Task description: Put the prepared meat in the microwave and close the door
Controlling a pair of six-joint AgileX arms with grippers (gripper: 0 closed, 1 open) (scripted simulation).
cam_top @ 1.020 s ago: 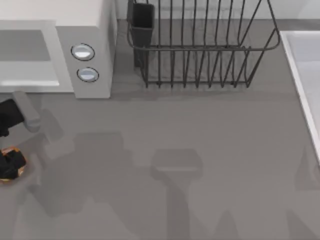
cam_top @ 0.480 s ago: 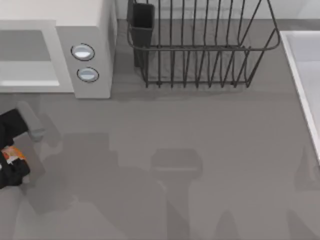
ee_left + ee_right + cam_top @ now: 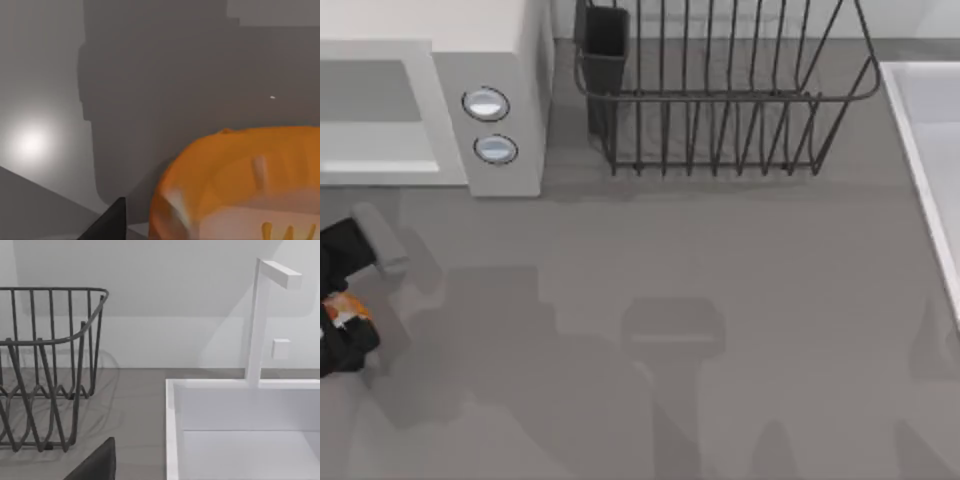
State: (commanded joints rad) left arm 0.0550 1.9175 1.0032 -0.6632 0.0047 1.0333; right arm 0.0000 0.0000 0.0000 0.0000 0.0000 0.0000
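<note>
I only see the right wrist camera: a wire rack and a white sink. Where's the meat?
Observer: The small orange-brown lump of prepared meat is at the table's left edge in the top view, gripped by the left pincer.
Operator: Is the microwave open?
Observer: Yes. The boxy white microwave at the top view's upper left shows its grey cavity uncovered.
Operator: Is the meat inside?
Observer: Not yet. It is out over the grey table, in front of the microwave.
</note>
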